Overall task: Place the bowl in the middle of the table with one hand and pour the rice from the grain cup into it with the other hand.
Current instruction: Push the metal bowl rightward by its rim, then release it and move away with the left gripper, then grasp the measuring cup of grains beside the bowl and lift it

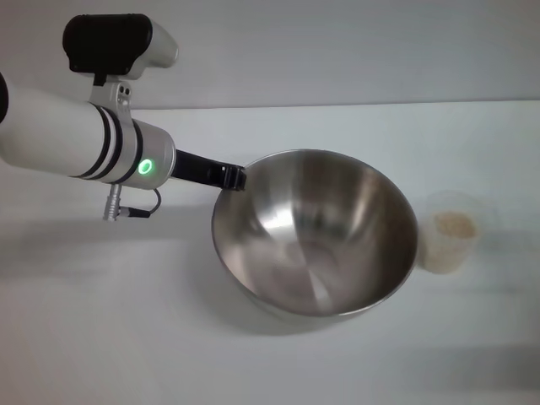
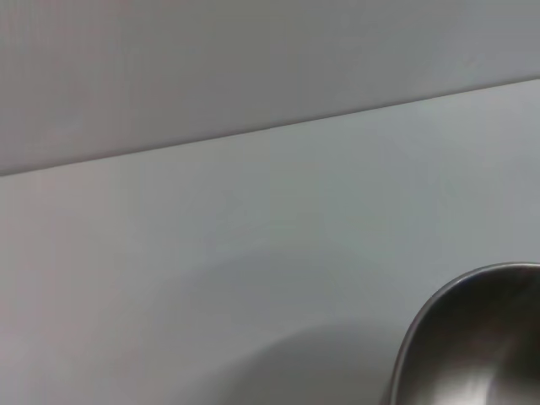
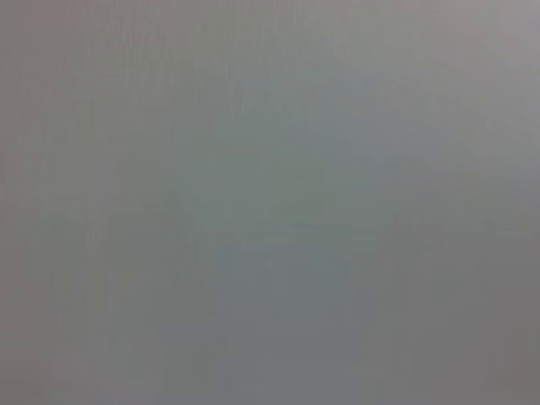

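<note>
head view: the left gripper point(image 1: 229, 177) reaches in from ten o'clock and its dark fingers meet the rim of the bowl point(image 1: 316, 232) at the bowl's ten o'clock edge. the jaws look pinched narrow on that rim but are opening, letting go of the bowl's lip. the bowl sits near the centre of the table point(image 1: 101, 337), tilted a little, with nothing inside it. the grain cup point(image 1: 452, 229) stands upright at the bowl's three o'clock, just beside its wall, though contact between them is unclear. the rice point(image 1: 454, 224) lies as a pale layer inside it, unpoured. keeping the cup on that side likely leaves it handy for the right arm, which does not show here.

left wrist view: only a curved part of the bowl point(image 2: 472, 346) shows over bare table point(image 2: 211, 253); the fingers themselves are out of sight.

right wrist view: nothing but a plain grey surface, so the right gripper seems parked away from the work, and its jaws cannot be judged.
</note>
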You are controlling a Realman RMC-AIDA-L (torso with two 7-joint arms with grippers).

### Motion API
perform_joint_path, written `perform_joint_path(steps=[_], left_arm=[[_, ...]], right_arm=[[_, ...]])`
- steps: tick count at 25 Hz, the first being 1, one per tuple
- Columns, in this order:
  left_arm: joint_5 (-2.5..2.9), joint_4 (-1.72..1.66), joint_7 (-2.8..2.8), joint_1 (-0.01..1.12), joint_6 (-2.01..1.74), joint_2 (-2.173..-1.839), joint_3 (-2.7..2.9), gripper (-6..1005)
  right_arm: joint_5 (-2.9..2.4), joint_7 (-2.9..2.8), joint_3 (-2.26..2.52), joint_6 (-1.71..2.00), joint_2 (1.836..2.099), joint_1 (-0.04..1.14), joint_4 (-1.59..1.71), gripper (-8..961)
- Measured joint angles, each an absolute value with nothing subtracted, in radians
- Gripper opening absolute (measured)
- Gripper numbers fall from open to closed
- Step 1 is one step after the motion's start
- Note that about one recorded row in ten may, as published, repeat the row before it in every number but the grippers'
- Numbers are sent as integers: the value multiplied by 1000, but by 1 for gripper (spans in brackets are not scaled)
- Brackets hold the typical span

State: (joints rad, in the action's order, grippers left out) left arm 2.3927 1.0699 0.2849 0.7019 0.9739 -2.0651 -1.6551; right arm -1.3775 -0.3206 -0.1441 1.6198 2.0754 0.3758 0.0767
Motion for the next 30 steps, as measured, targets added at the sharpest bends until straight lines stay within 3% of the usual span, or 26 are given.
perform_joint_path(steps=[9, 18, 26, 30], left_arm=[[2393, 1083, 318, 695, 939, -2065, -1669, 132], [2401, 1308, 334, 590, 834, -2067, -1674, 354], [2420, 1404, 508, 390, 258, -2066, -1575, 498], [2437, 1250, 524, 269, -511, -2063, -1378, 509]], right_arm=[[-1377, -321, -143, 1620, 2075, 376, 77, 609], [-1377, -321, -143, 1620, 2075, 377, 77, 609], [-1377, -321, -143, 1620, 2074, 385, 79, 609], [-1377, -321, -143, 1621, 2074, 385, 88, 609]])
